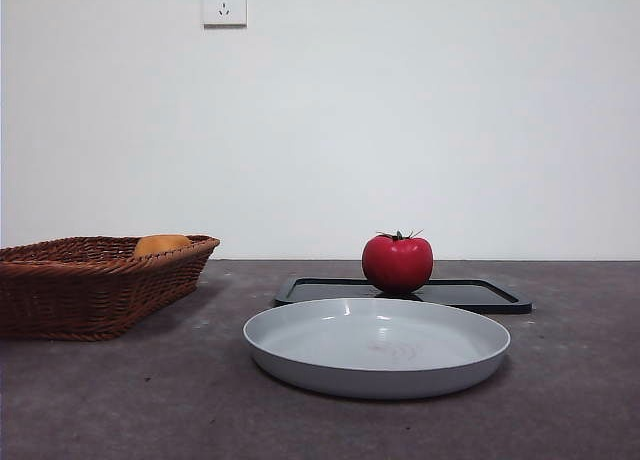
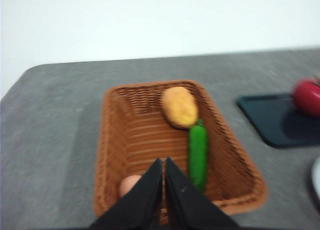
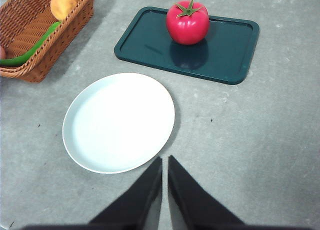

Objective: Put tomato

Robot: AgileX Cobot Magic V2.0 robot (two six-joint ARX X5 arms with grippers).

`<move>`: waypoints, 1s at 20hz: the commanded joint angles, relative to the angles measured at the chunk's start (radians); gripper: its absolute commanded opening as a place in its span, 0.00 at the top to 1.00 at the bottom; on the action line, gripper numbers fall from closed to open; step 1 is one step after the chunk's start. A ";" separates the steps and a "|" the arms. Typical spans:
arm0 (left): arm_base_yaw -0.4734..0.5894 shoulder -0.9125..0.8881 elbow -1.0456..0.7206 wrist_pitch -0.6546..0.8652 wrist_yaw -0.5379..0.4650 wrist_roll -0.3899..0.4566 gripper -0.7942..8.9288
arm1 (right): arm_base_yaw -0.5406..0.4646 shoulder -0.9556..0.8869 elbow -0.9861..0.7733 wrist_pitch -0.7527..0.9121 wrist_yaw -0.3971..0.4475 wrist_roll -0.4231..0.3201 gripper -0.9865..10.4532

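Note:
The red tomato (image 1: 397,262) with a green stem stands upright on a dark tray (image 1: 470,296) behind a round pale plate (image 1: 376,346). In the right wrist view the tomato (image 3: 187,22) sits on the tray (image 3: 225,55) beyond the empty plate (image 3: 119,121). My right gripper (image 3: 164,162) is shut and empty, hanging above the table just short of the plate. My left gripper (image 2: 163,165) is shut and empty above the wicker basket (image 2: 125,140). The tomato (image 2: 308,96) shows at that view's edge. Neither arm shows in the front view.
The wicker basket (image 1: 90,280) stands at the left with an orange-yellow fruit (image 2: 179,106), a green vegetable (image 2: 198,150) and a pale round thing (image 2: 130,185) in it. A wall with a socket (image 1: 224,2) rises behind the table.

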 commanded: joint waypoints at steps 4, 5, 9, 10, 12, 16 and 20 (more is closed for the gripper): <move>0.109 -0.086 -0.199 0.106 0.003 -0.136 0.91 | 0.011 0.005 0.008 0.010 0.004 0.010 0.91; 0.125 -0.104 -0.219 0.107 0.003 -0.135 0.91 | 0.011 0.005 0.008 0.010 0.004 0.010 0.91; 0.157 -0.195 -0.283 0.109 0.003 -0.135 0.91 | 0.011 0.005 0.008 0.010 0.004 0.010 0.91; 0.160 -0.214 -0.294 0.109 0.004 -0.135 0.91 | 0.011 0.005 0.008 0.010 0.004 0.010 0.91; 0.161 -0.246 -0.297 0.067 0.005 -0.123 0.91 | 0.011 0.005 0.008 0.010 0.004 0.010 0.91; 0.171 -0.245 -0.297 0.027 0.029 -0.089 0.91 | 0.011 0.005 0.008 0.010 0.004 0.010 0.91; 0.172 -0.245 -0.297 0.026 0.032 -0.050 0.91 | 0.011 0.005 0.008 0.010 0.004 0.010 0.91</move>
